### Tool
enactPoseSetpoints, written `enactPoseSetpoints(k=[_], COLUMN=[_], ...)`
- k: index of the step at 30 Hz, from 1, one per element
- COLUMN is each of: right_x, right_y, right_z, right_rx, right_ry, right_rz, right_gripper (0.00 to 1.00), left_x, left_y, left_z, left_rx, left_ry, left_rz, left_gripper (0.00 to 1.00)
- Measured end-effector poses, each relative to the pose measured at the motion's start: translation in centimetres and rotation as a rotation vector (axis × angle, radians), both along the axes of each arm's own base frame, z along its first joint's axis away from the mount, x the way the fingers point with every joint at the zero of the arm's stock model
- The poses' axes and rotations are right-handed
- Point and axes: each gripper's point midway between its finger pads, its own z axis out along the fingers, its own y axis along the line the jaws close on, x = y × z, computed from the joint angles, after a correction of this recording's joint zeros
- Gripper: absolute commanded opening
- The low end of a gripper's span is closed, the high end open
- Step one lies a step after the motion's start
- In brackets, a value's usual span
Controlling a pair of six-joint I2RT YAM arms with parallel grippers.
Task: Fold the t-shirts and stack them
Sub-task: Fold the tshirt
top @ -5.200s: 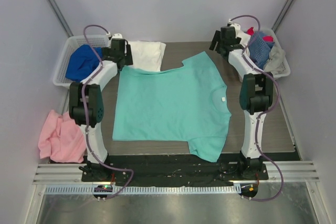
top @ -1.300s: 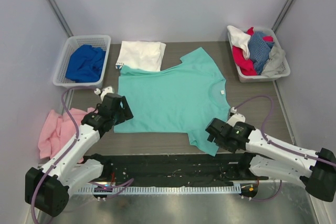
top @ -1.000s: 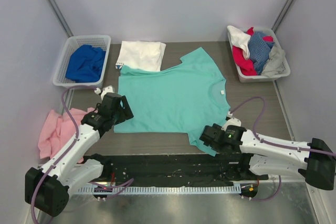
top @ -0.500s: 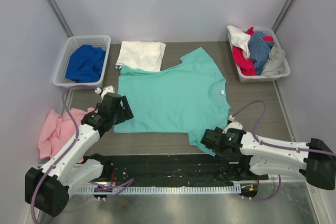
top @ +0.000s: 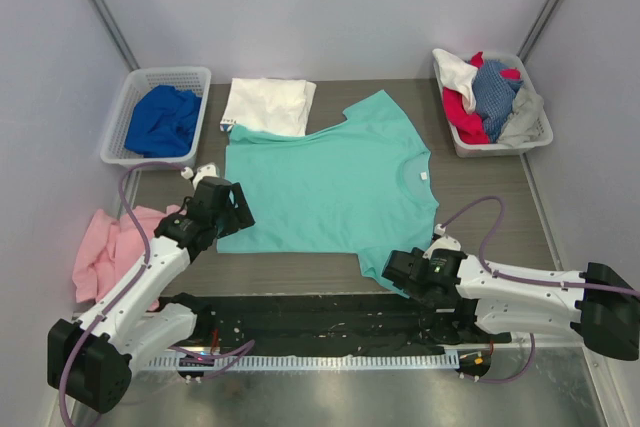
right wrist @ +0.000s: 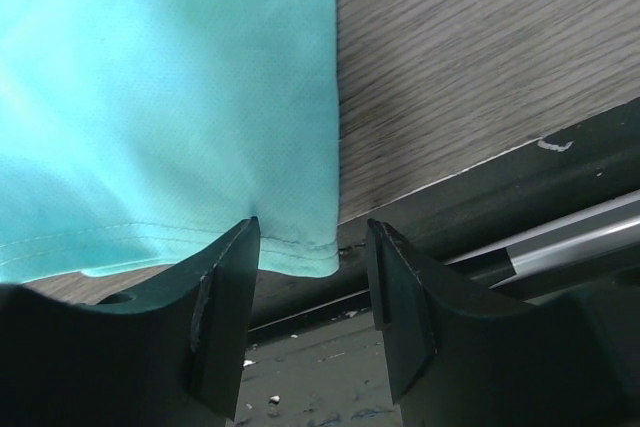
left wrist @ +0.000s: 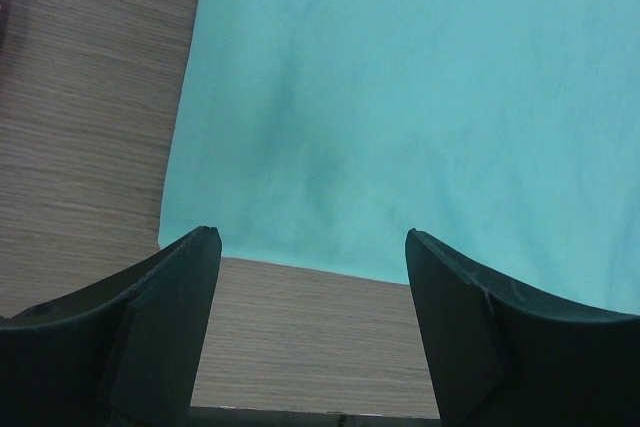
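A mint-green t-shirt lies spread flat on the wooden table, its collar toward the right. A folded white t-shirt lies behind it, partly under its far left corner. My left gripper is open, above the shirt's near left corner; nothing is between its fingers. My right gripper is at the near sleeve. Its jaws stand partly apart around the sleeve's hem corner, and the left finger touches the fabric.
A white basket at the back left holds a royal blue shirt. Another basket at the back right holds red, grey, white and blue garments. A pink cloth lies off the table's left edge. A black rail runs along the near edge.
The right gripper's jaws have narrowed around the sleeve hem, and that arm has come down and moved far toward the near edge. The left arm has moved to above the shirt's near left corner.
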Motion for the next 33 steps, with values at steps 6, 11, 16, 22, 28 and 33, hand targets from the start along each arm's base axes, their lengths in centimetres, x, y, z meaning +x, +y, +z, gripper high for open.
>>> enactPoseSetpoints(k=[6,11,16,22,28,33], right_x=[-0.2,-0.1,-0.1,0.0,0.0,0.0], right_y=[-0.4,-0.1,0.0,0.2,0.2,0.2], right_z=[-0.5,-0.6,-0.5,-0.5,-0.4,-0.4], right_rx=[-0.008,0.011,0.031,0.037,0.034,0.027], right_ry=[0.006,-0.003,-0.007,-0.01,-0.01,-0.01], right_rz=[-0.009,-0.016,-0.019,-0.018,-0.011,-0.003], right_gripper=[0.49,0.35,0.15,0.01,0.01,0.01], left_x=[0.0,0.0,0.0,0.1,-0.3,-2.5], left_y=[0.0,0.0,0.0,0.3,0.3,1.2], left_z=[-0.1,-0.2,-0.2,-0.3,-3.1,-6.7], left_rx=[0.001,0.003,0.004,0.015,0.018,0.025], left_ry=[0.002,0.008,0.008,0.008,0.097,0.197], left_rz=[0.0,0.001,0.002,0.012,0.066,0.145], left_gripper=[0.8,0.8,0.81,0.8,0.69,0.64])
